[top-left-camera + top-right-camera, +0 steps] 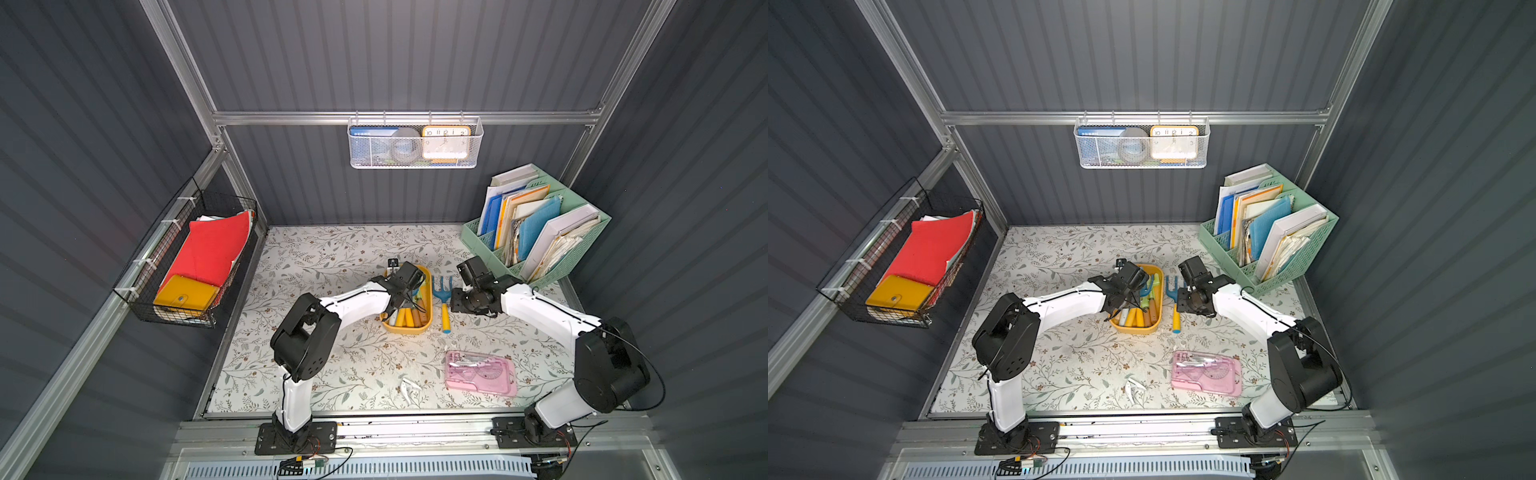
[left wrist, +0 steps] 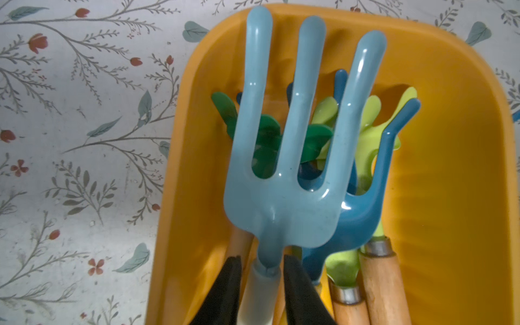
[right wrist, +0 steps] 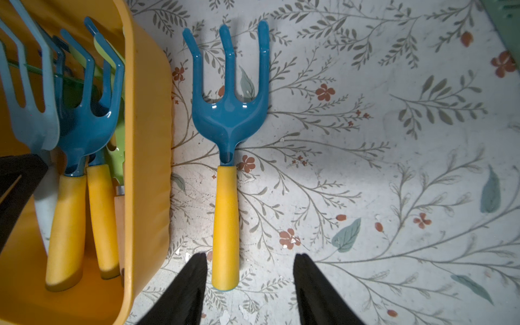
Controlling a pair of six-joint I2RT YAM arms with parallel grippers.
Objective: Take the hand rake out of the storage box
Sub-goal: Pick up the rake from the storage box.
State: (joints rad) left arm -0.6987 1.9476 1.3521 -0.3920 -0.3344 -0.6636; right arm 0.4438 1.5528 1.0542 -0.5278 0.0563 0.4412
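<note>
The left pincer stands part open astride the pale handle just behind the head of the light-blue hand rake, which lies atop the other tools in the storage box, tines toward the box's 12 o'clock end. At the box's 3 o'clock, the right pincer hangs spread astride the handle end of a dark-blue hand rake lying on the tabletop. The pale handle runs out of the left wrist view, and the left arm hides all but its end in both top views.
</note>
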